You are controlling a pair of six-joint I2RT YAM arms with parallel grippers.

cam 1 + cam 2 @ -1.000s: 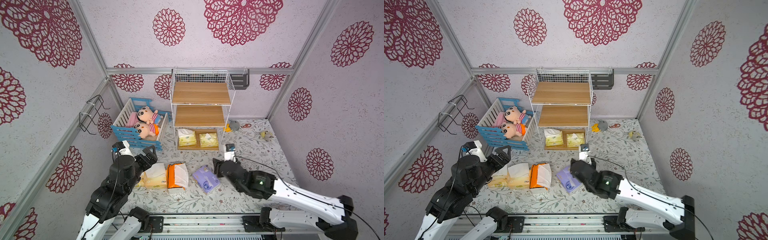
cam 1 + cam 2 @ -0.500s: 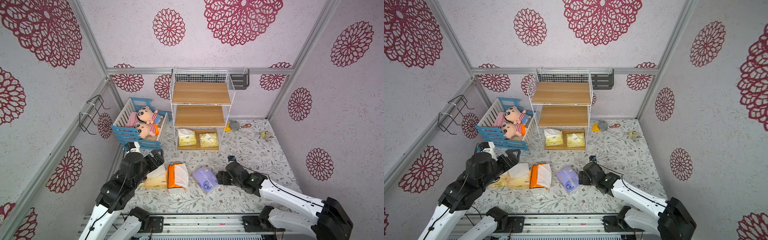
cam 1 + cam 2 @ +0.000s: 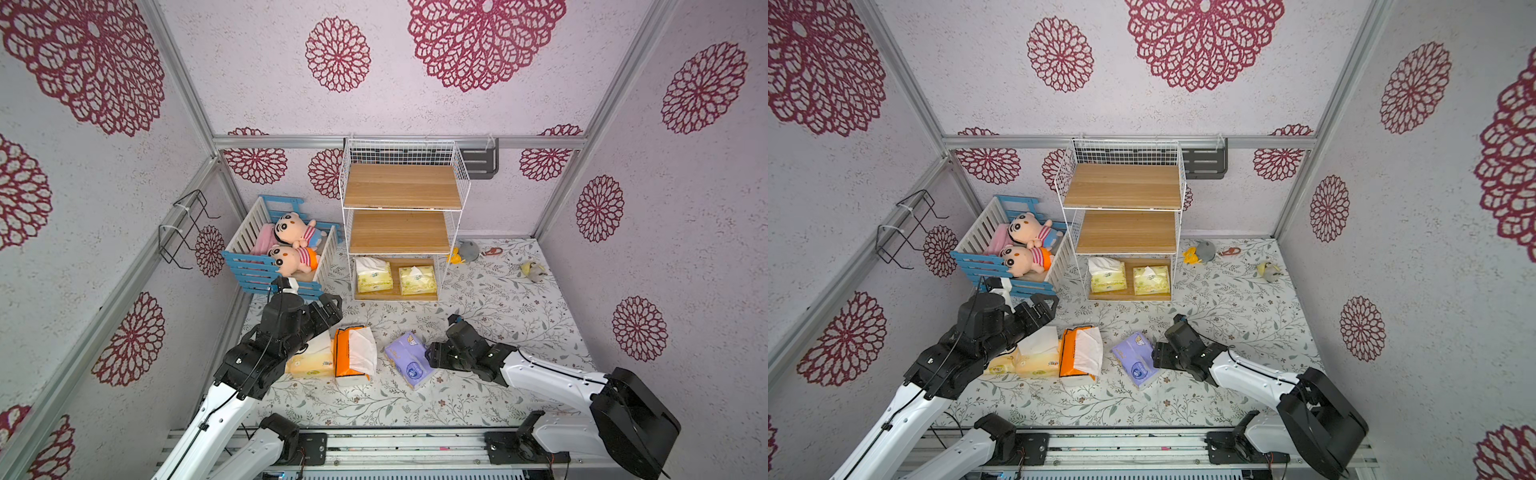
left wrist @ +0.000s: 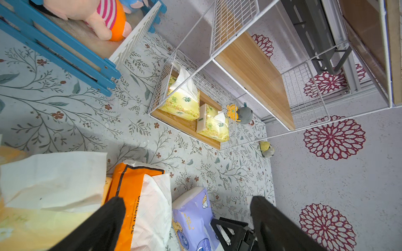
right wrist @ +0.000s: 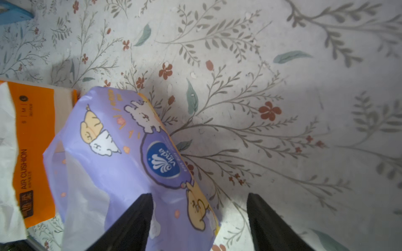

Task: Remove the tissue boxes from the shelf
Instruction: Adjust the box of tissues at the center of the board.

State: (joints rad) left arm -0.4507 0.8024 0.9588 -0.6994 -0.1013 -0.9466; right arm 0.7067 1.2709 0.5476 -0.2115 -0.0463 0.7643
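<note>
- The right gripper has its black jaws standing apart and grips nothing. One finger overlaps the edge of the lavender soft tissue pack, and the other is over the bare floral floor mat.
- The lavender pack carries a blue oval logo reading "Vinda", with cartoon animals printed around it. It lies askew on the mat, just beside the bright orange soft tissue pack, whose side reads "AIR CUSHION".
- The right arm stretches low across the mat from its base at the near right, with the wrist close to the floor.
- The left gripper is spread wide and empty. It hangs above the orange pack and the two peach-yellow tissue packs, which lie on the mat with white tissue poking out.
- The left arm rises from the near rail with its elbow bent and its forearm pointing toward the shelf.
- Two pale yellow tissue packs sit side by side on the bottom board of the tall white wire shelf with wooden boards. Their green print is too small to read.
</note>
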